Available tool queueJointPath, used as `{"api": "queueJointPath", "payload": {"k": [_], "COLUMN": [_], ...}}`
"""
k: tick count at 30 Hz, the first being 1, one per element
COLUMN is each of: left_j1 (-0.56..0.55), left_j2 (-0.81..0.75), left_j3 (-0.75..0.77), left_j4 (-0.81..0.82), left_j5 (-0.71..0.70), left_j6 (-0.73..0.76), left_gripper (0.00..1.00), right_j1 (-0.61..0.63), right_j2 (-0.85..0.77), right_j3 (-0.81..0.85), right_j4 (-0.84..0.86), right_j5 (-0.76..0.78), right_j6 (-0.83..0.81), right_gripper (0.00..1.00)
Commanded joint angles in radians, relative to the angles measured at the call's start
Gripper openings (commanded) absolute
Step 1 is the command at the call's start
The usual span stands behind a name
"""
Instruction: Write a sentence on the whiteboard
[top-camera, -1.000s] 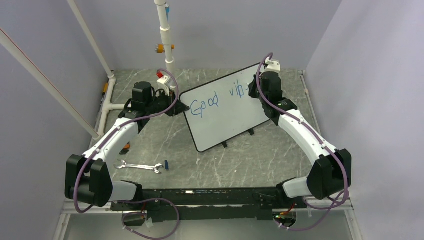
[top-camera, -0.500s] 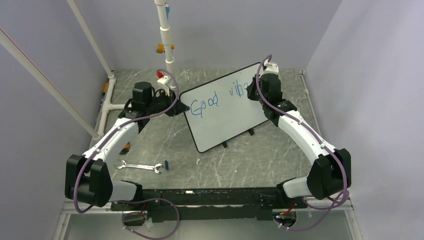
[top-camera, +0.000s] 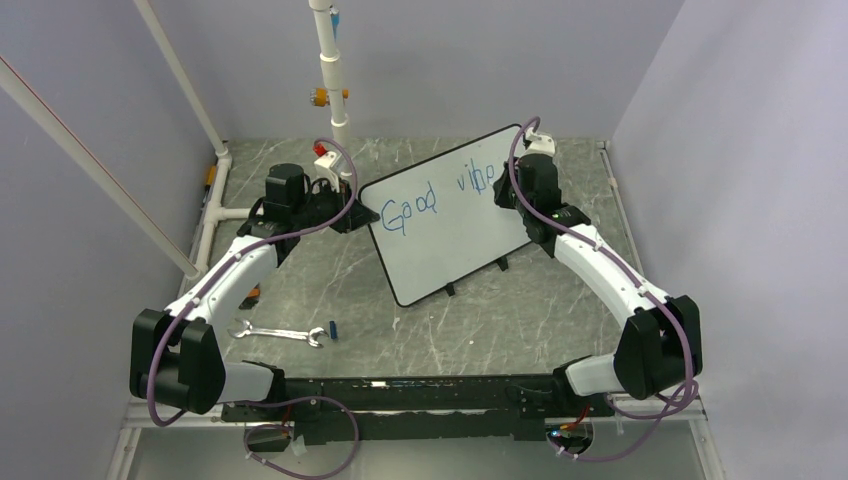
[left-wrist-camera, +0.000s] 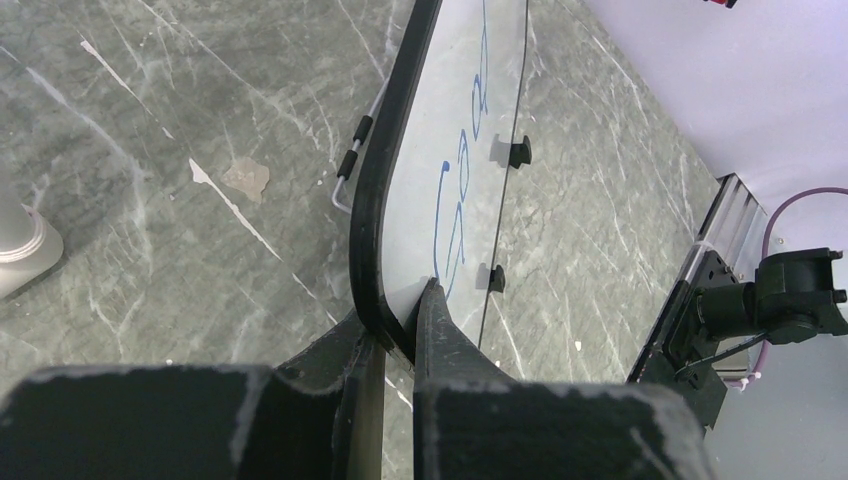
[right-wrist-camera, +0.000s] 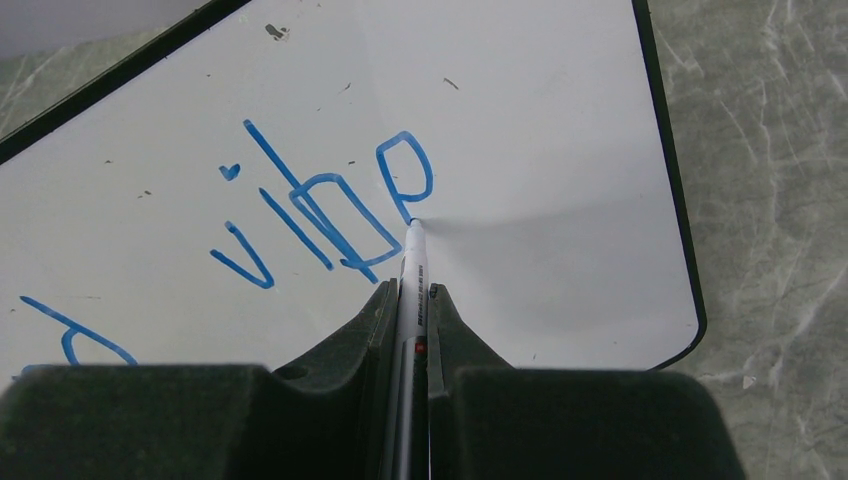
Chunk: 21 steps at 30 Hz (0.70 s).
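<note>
**A:** Where did the whiteboard (top-camera: 450, 215) sit?

**B:** On the table (top-camera: 500, 320), toward 12 o'clock from its middle. It was turned so its long edges ran roughly from 8 to 2 o'clock, and its small black feet showed along the near edge.

**A:** And the left tool (left-wrist-camera: 400, 335)?

**B:** It was clamped on the board's thin black frame at the 9 o'clock corner. The wrist view showed one finger on the written face and the other behind the frame.

**A:** What about the right tool (right-wrist-camera: 408, 300)?

**B:** It was closed around a marker (right-wrist-camera: 411, 265), which ran out between the fingers. It hung over the board's 2 o'clock end, and the marker's tip touched the white surface.

**A:** How did the sentence (top-camera: 412, 208) read?

**B:** In blue, "Good" lay toward the 9 o'clock end. After a gap came "vi" and a crowded, overwritten letter, then a rounded loop. The tip sat right at the foot of that loop. I could not tell which letter the loop was.

**A:** Anything else on the table?

**B:** A wrench (top-camera: 280, 333) lay flat at about 8 o'clock, well apart from the board. Just beside its 3 o'clock end was a small blue piece (top-camera: 332, 329), too small to identify.
</note>
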Motion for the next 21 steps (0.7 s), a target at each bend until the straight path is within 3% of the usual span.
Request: {"api": "queueJointPath", "payload": {"k": [1,21], "left_j1": [-0.005,-0.007], "left_j2": [0.001,0.002], "left_j3": [0.008,0.011], "left_j4": [-0.036,-0.039], "left_j5": [-0.168,-0.17], "left_j6": [0.209,0.21], "left_gripper": [0.0,0.0], "right_j1": [-0.004,-0.013], "right_j2": [-0.009,-0.099], "right_j3": [0.013,0.055], "right_j4": [0.004,-0.053], "right_j5": [0.048,0.136], "right_j6": [0.001,-0.018], "right_gripper": [0.0,0.0]}}
